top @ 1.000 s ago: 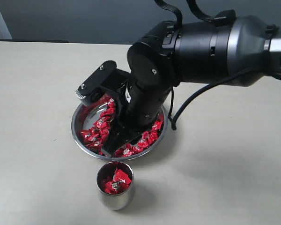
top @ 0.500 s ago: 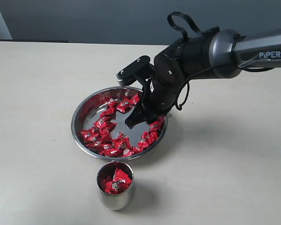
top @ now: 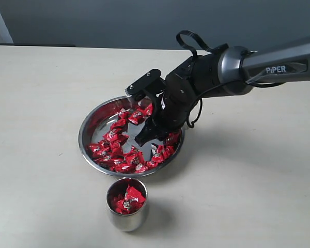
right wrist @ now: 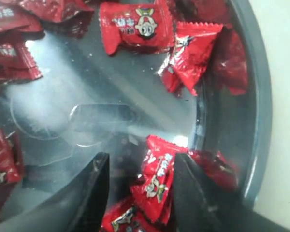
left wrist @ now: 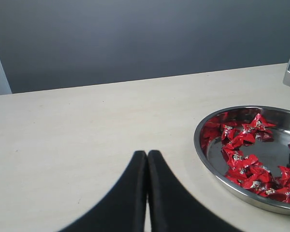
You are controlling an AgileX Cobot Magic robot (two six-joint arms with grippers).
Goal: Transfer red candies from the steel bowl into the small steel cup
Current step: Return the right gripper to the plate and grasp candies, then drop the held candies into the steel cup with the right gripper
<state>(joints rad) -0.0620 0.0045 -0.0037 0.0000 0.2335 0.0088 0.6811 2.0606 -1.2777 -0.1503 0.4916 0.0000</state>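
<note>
The steel bowl (top: 82,135) sits mid-table with many red candies (top: 116,138) spread inside it. In front of it stands the small steel cup (top: 126,221), holding several red candies (top: 128,199). My right gripper (top: 147,135) is down in the bowl's right part, open. In the right wrist view its jaws (right wrist: 141,162) straddle a red candy (right wrist: 157,181) near the bowl's wall (right wrist: 261,96), without pinching it. My left gripper (left wrist: 147,153) is shut and empty, above bare table, beside the bowl (left wrist: 199,145). It does not show in the exterior view.
The table is pale beige (top: 36,103) with a dark wall behind it. My right arm (top: 268,64) reaches in from the right, its cable (top: 194,124) looping over the bowl's right rim.
My right arm has dropped from high and close to the camera down into the bowl, its open fingers now among the candies on the right side. Bowl and cup stayed put.
</note>
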